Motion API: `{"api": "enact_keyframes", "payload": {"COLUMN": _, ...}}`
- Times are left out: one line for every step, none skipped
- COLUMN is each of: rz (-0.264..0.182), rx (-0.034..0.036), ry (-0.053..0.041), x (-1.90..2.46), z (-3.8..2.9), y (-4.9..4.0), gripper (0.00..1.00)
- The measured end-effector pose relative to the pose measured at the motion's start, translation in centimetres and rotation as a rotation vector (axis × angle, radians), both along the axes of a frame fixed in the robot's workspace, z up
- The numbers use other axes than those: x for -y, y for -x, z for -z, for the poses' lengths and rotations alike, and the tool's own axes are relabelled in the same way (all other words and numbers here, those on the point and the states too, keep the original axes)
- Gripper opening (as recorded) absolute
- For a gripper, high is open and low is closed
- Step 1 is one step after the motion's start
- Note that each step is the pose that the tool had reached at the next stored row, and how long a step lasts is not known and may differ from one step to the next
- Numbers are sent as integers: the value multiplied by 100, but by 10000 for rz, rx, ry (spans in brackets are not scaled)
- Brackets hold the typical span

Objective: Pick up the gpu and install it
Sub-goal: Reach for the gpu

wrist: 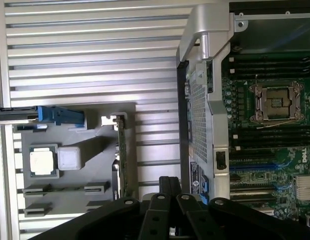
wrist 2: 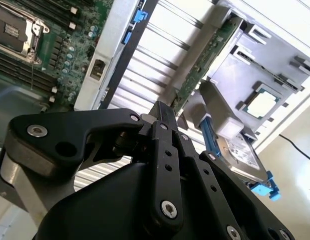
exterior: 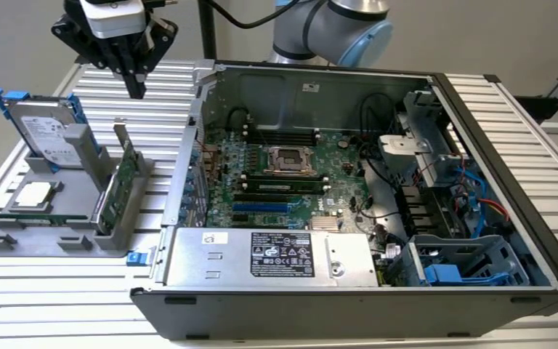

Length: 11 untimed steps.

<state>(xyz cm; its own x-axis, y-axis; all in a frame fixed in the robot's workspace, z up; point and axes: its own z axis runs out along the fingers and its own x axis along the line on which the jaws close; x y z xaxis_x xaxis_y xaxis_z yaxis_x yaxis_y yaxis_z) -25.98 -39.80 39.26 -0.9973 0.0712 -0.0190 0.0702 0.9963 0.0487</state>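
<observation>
- Aluminium slats, ribbed and bright, make up the table [exterior: 37, 291]. A grey moulded holder [exterior: 66, 240] lies on it at the exterior view's left.
- The gpu [exterior: 118, 185] stands on edge in a slot of the holder. It is a thin flat card with a green board face and a narrow silver bracket rising at one end.
- In the first wrist view the gpu [wrist: 122, 155] shows edge-on as a slim green strip.
- A drive [exterior: 51, 142], a silver box with blue rails, leans upright in the holder near the gpu. A square chip [exterior: 35, 193] with a metal lid lies flat beside it.
- The case [exterior: 289, 91], an open box of black and grey sheet metal, sits just beside the holder. It holds a green motherboard [exterior: 289, 182] and a silver supply box [exterior: 269, 254].
- The gripper [exterior: 136, 91] is matte black, built of bolted links that taper to a point.
- Its fingers are pressed together and hold nothing. It hangs in the air above the holder's far end, near the case wall, touching neither the gpu nor anything else.
</observation>
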Motion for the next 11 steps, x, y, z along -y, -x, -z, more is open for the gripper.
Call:
{"api": "enact_keyframes", "payload": {"rz": 0, "rx": 1, "ry": 0, "x": 0, "z": 0, "y": 4, "gripper": 0}}
{"api": "enact_keyframes", "payload": {"rz": 1, "rx": 0, "ry": 0, "x": 0, "z": 0, "y": 8, "gripper": 0}}
{"api": "enact_keyframes", "payload": {"rz": 1, "rx": 0, "ry": 1, "x": 0, "z": 0, "y": 14, "gripper": 0}}
{"api": "enact_keyframes", "payload": {"rz": -1, "rx": 0, "ry": 0, "x": 0, "z": 0, "y": 20, "gripper": 0}}
{"api": "enact_keyframes", "payload": {"rz": 0, "rx": 0, "ry": 0, "x": 0, "z": 0, "y": 28, "gripper": 0}}
{"api": "enact_keyframes", "payload": {"rz": 0, "rx": 0, "ry": 0, "x": 0, "z": 0, "y": 37, "gripper": 0}}
{"api": "enact_keyframes", "payload": {"rz": 0, "rx": 0, "ry": 0, "x": 0, "z": 0, "y": 48, "gripper": 0}}
{"api": "enact_keyframes", "payload": {"rz": 0, "rx": 0, "ry": 0, "x": 0, "z": 0, "y": 59, "gripper": 0}}
{"api": "enact_keyframes", "payload": {"rz": 0, "rx": 0, "ry": 0, "x": 0, "z": 0, "y": 71, "gripper": 0}}
{"api": "enact_keyframes", "payload": {"rz": 0, "rx": 0, "ry": 1, "x": 0, "z": 0, "y": 83, "gripper": 0}}
{"api": "enact_keyframes", "payload": {"rz": 0, "rx": 0, "ry": 0, "x": 0, "z": 0, "y": 95, "gripper": 0}}
